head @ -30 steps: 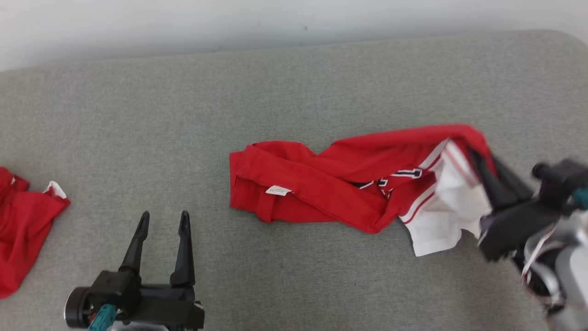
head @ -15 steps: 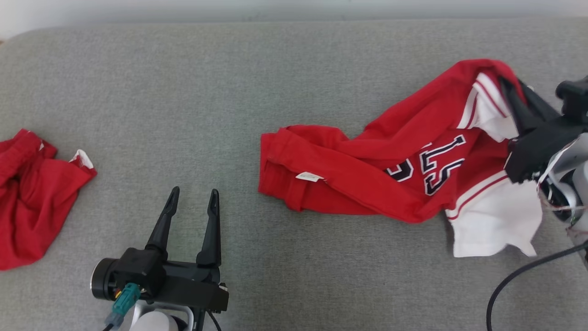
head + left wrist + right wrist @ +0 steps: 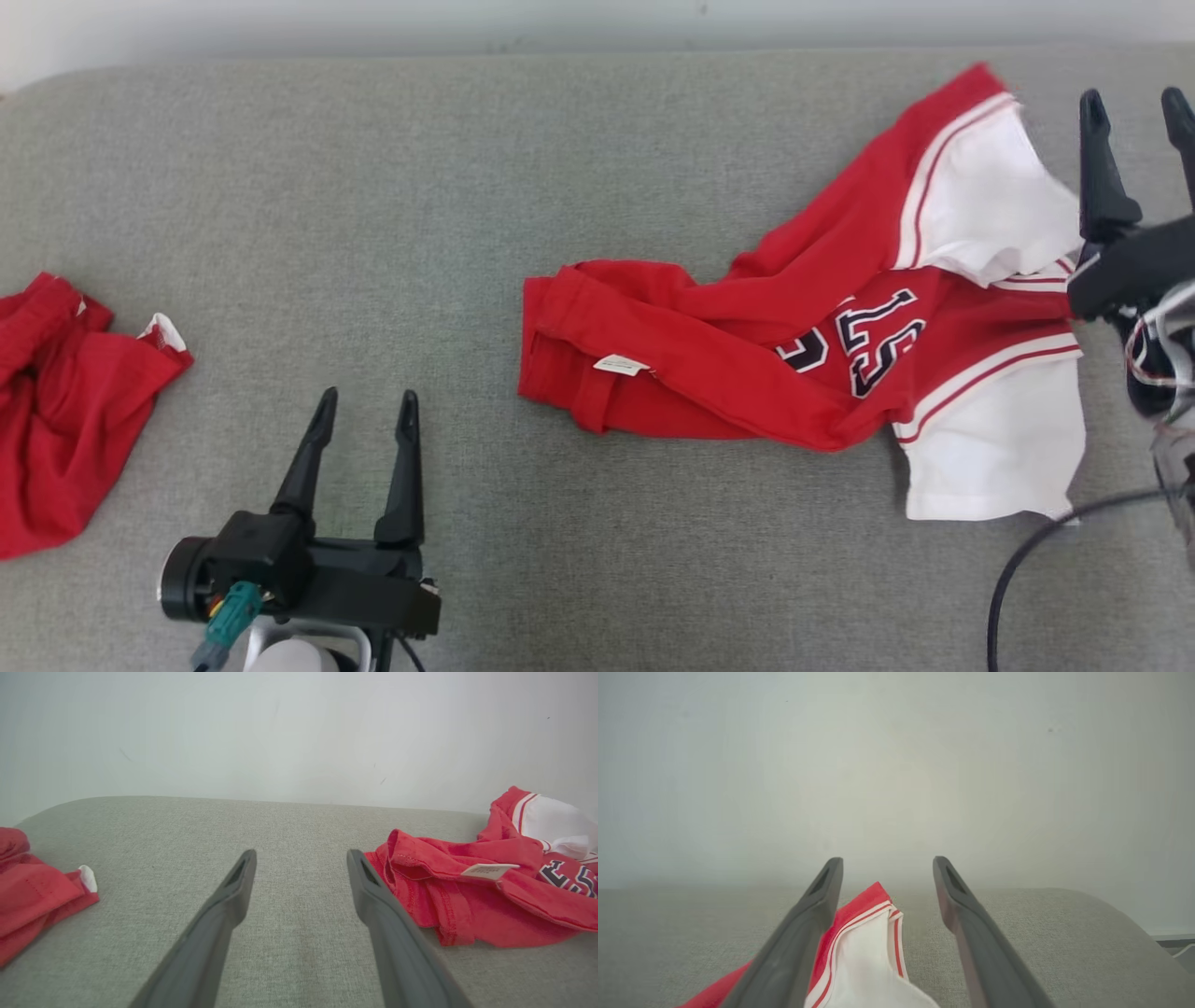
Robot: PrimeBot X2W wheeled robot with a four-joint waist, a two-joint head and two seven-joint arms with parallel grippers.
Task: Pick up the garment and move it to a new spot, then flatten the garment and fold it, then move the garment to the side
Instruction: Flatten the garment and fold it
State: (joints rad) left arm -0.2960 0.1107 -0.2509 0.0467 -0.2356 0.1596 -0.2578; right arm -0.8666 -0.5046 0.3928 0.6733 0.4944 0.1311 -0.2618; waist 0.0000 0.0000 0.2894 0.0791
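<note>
Right of frame, red-and-white numbered jersey (image 3: 840, 345): rumpled on grey fabric surface (image 3: 373, 187).
Right gripper (image 3: 1131, 103): fingers apart, empty; should grip the sleeve edge.
Left gripper (image 3: 367, 401): fingers apart; should pinch the bunched hem and stretch it flat.

Before me stretches a broad grey cushion (image 3: 280, 187) of coarse woven cloth, flat and evenly lit; its far edge runs straight along the back and its corner (image 3: 56, 89) on my left curves round; behind it rises a plain pale wall (image 3: 280, 732) with a few small dark specks; the light is soft, the shadows faint.
</note>
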